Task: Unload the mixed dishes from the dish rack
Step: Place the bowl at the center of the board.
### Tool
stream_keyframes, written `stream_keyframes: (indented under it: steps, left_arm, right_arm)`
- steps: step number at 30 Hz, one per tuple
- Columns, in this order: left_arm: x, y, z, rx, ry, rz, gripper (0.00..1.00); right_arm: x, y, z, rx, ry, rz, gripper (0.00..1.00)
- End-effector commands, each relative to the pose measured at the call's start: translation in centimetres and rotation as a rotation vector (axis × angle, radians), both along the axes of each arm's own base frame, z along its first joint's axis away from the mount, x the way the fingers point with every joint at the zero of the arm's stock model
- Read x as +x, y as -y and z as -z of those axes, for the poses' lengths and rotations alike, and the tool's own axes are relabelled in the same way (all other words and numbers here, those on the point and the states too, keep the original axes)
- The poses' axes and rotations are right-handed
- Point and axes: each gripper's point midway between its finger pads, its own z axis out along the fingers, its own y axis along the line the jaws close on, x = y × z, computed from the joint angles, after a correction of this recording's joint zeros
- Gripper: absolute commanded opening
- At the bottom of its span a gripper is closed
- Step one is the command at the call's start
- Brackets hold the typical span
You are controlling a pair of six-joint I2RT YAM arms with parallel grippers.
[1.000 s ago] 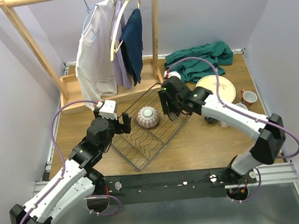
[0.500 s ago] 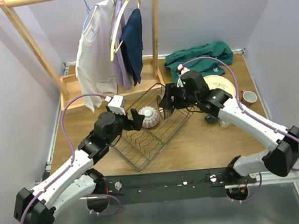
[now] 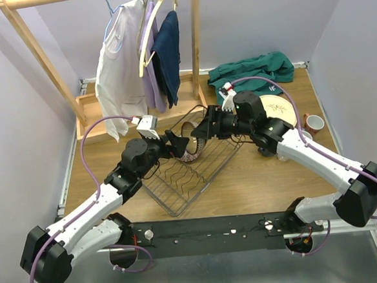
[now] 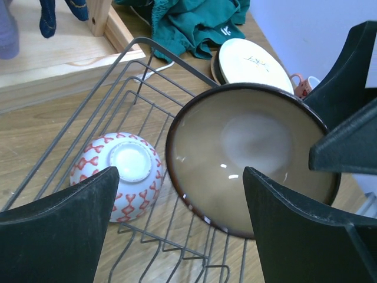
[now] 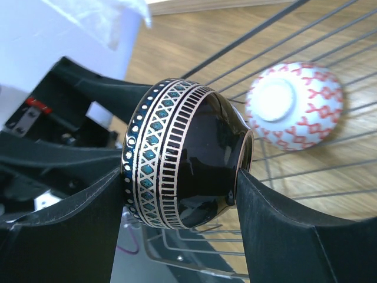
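My right gripper (image 5: pixel 179 177) is shut on a dark bowl (image 5: pixel 182 159) with a teal and white patterned band. It holds the bowl on its side above the black wire dish rack (image 3: pixel 178 181). The left wrist view looks straight into that bowl's tan inside (image 4: pixel 253 153). My left gripper (image 4: pixel 179 177) is open, its fingers spread just in front of the bowl's rim and holding nothing. In the top view the two grippers (image 3: pixel 176 144) (image 3: pixel 204 131) meet over the rack's far end. A white bowl with red pattern (image 4: pixel 118 174) lies upside down in the rack.
A cream plate (image 3: pixel 273 109) lies on the table to the right of the rack, with a red cup (image 3: pixel 313 123) beyond it. A green cloth (image 3: pixel 255 72) is heaped at the back right. The wooden clothes rack (image 3: pixel 93 116) with hanging shirts stands at the back left.
My right gripper has swung the dark bowl left and turned its mouth toward the left gripper. My left gripper has reached right and forward to the bowl.
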Motion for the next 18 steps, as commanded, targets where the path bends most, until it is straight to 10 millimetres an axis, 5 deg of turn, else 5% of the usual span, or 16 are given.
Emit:
stream_keyframes:
  steps: [1,18]
  left_arm:
    - [0.4,0.4,0.2,-0.092,-0.044,-0.002,0.92]
    - [0.6,0.6,1.3,-0.266,-0.162,0.095,0.64]
  right_arm:
    - [-0.6,-1.6,-4.5,0.19,0.067,-0.078,0.39]
    - [-0.4,-2.2,-4.9,0.295,0.048,-0.137,0.38]
